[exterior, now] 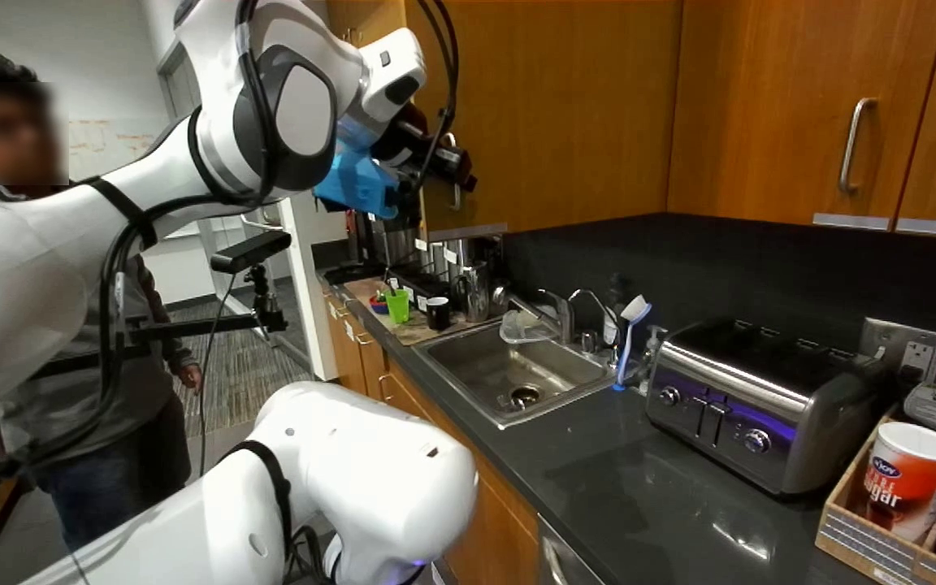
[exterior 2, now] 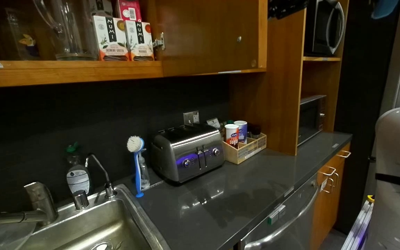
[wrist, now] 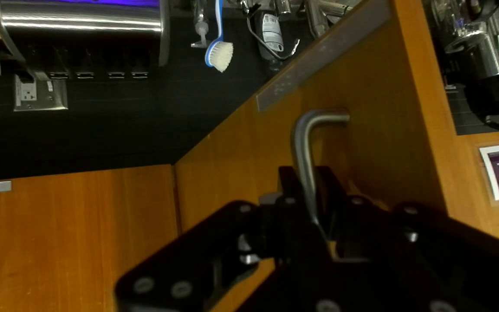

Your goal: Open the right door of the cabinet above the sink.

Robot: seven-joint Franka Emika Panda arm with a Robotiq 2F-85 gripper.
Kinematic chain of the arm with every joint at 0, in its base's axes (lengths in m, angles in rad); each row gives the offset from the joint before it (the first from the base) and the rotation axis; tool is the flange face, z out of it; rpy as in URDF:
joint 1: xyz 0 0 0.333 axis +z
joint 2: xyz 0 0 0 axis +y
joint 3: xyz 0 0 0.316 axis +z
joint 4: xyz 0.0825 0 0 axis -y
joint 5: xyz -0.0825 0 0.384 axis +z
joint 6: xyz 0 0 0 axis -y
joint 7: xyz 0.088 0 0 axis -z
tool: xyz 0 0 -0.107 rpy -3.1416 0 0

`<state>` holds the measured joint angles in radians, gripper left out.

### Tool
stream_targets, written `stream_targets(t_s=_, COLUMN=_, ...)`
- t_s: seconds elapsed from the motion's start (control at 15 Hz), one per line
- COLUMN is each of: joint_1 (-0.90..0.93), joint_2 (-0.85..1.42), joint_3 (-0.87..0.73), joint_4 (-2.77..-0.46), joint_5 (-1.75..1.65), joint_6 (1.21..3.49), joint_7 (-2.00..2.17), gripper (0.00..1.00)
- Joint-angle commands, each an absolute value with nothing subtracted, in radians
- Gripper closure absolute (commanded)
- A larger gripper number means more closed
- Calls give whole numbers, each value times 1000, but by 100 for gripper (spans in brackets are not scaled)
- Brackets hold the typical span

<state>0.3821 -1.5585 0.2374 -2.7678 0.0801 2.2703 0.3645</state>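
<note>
Honey-brown on the cabinet (exterior 2: 82,72), honey-brown again on the right door (exterior: 574,114), a silver handle (wrist: 301,149), and black on the jaws! White arm (exterior: 387,471), black straps (exterior 2: 398,181). Silver sink (exterior: 476,357), dark grey tabletop (exterior 2: 255,180), silver-and-black toaster (exterior: 760,406) with a violet-blue gleam! Blue brush (exterior 2: 138,170), white bristles (exterior 2: 134,144), lime-green cup (exterior: 397,306), red-orange-and-white sugar canister (exterior: 911,479), streaked grey carpet (exterior: 265,366).

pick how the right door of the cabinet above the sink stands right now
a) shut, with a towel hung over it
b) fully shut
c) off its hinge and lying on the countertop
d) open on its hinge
d, because an exterior view shows the inner face of the right door, a metal hinge at its edge, and Numi boxes in plain sight inside the cabinet.
</note>
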Motion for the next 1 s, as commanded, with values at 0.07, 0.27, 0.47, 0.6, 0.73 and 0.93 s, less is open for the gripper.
stream_targets(t_s=0.07, joint_1=197, joint_2=-1559, joint_3=128, joint_4=-2821, joint_5=70, joint_6=2348, joint_7=244, gripper=96)
stream_targets(t_s=0.27, joint_1=242, joint_2=-1577, joint_3=49, joint_4=-2826, joint_5=10, joint_6=2317, joint_7=219, gripper=96)
stream_targets(t_s=0.47, joint_1=210, joint_2=-1592, joint_3=-29, joint_4=-2813, joint_5=53, joint_6=2273, joint_7=83, gripper=96)
stream_targets(t_s=0.6, joint_1=206, joint_2=-1593, joint_3=-89, joint_4=-2801, joint_5=63, joint_6=2242, joint_7=3, gripper=96)
stream_targets(t_s=0.73, joint_1=203, joint_2=-1587, joint_3=-141, joint_4=-2792, joint_5=80, joint_6=2220, joint_7=-73, gripper=96)
stream_targets(t_s=0.93, joint_1=202, joint_2=-1568, joint_3=-196, joint_4=-2779, joint_5=115, joint_6=2208, joint_7=-169, gripper=96)
